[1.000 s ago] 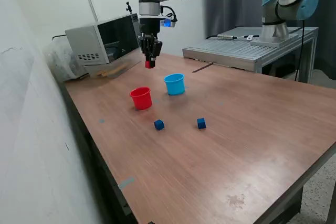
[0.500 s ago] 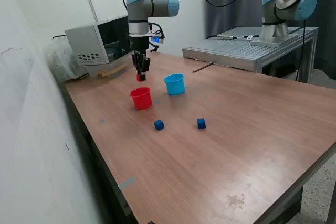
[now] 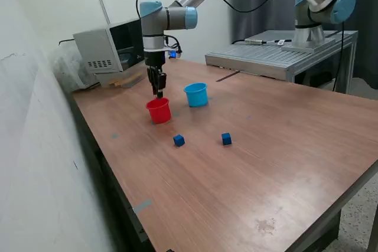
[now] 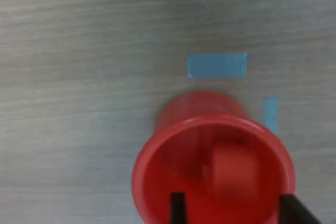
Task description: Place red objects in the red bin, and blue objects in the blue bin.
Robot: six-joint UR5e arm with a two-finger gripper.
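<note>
My gripper (image 3: 158, 91) hangs straight down just above the rim of the red cup (image 3: 158, 110). In the wrist view the red cup (image 4: 199, 109) lies right under the gripper (image 4: 231, 199). Its two dark fingertips (image 4: 177, 203) stand wide apart, with nothing between them. A blurred red cube (image 4: 232, 174) lies inside the cup. I cannot make out a second red cube. The light blue cup (image 3: 196, 94) stands upright just to the exterior view's right of the red cup. Two dark blue cubes (image 3: 179, 140) (image 3: 226, 138) sit on the wooden table (image 3: 266, 163), nearer the camera than the cups.
A grey box-like appliance (image 3: 115, 48) stands at the table's far corner behind the arm. A second arm (image 3: 322, 4) stands on a metal bench (image 3: 277, 54) at the back. A wall runs along the exterior view's left. Blue tape marks (image 4: 217, 65) lie beside the red cup.
The gripper carried a red cube toward the exterior view's left and down over the red cup. The fingers now stand apart and the cube is in the cup.
</note>
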